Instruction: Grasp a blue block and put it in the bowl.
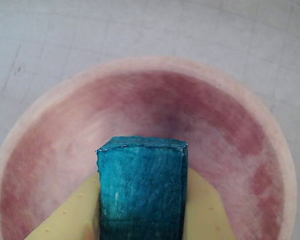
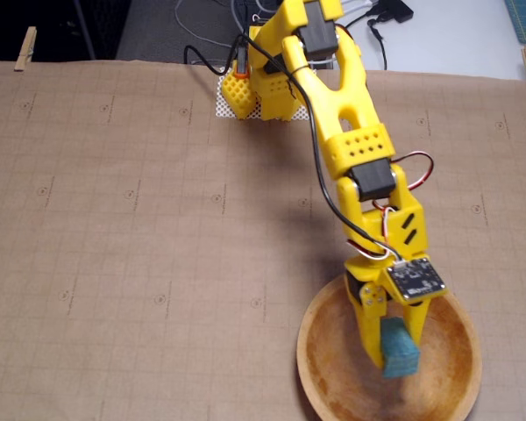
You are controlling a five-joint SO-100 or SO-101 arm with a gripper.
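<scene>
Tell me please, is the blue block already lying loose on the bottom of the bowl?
No, in the fixed view the blue block is clamped in the hand over the bowl.

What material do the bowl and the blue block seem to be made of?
The bowl looks like wood: orange-brown, mottled inside, paler rim, dull finish. The blue block, held between the gripper fingers, looks matte and streaky, perhaps painted wood or foam; I cannot tell which.
</scene>
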